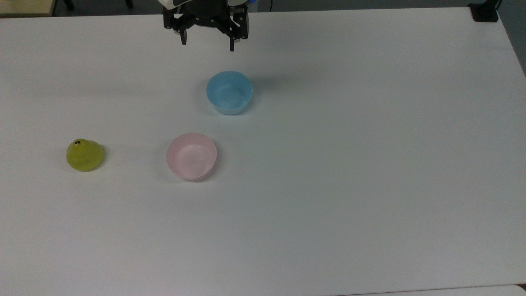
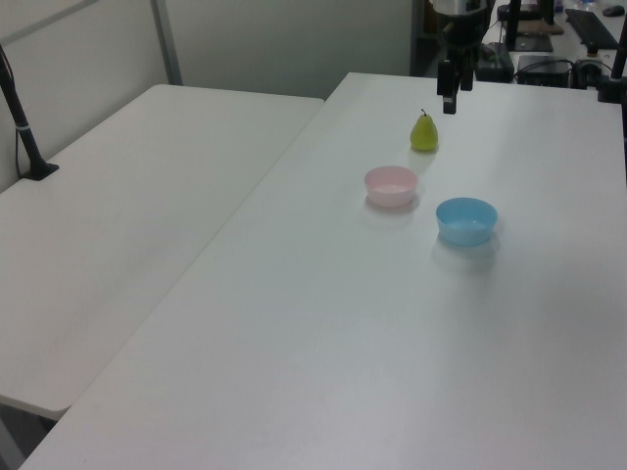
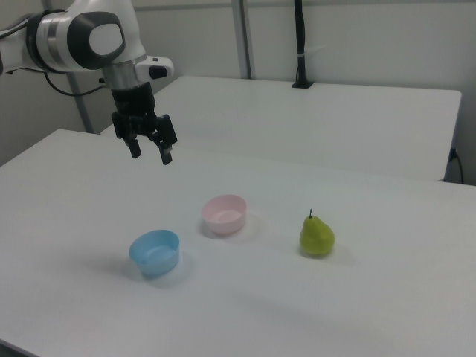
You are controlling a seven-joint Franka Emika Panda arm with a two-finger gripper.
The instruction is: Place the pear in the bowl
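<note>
The yellow-green pear (image 1: 84, 155) stands upright on the white table at the top view's left, also seen as the pear (image 2: 423, 133) and the pear (image 3: 317, 235). The pale pink bowl (image 1: 191, 156) sits empty to the pear's right in the top view; it is the pink bowl (image 2: 391, 185) and the pink bowl (image 3: 224, 213) elsewhere. My gripper (image 1: 207, 42) hangs open and empty above the table's far edge in the top view, well away from pear and bowl. It shows as the gripper (image 3: 151, 149) high over the table and the gripper (image 2: 449, 102) beyond the pear.
A light blue bowl (image 1: 229, 92) sits empty just below the gripper in the top view, also the blue bowl (image 2: 465, 219) and the blue bowl (image 3: 155, 251). A second white table (image 2: 118, 196) adjoins. A black post clamp (image 1: 485, 11) sits at the top view's right corner.
</note>
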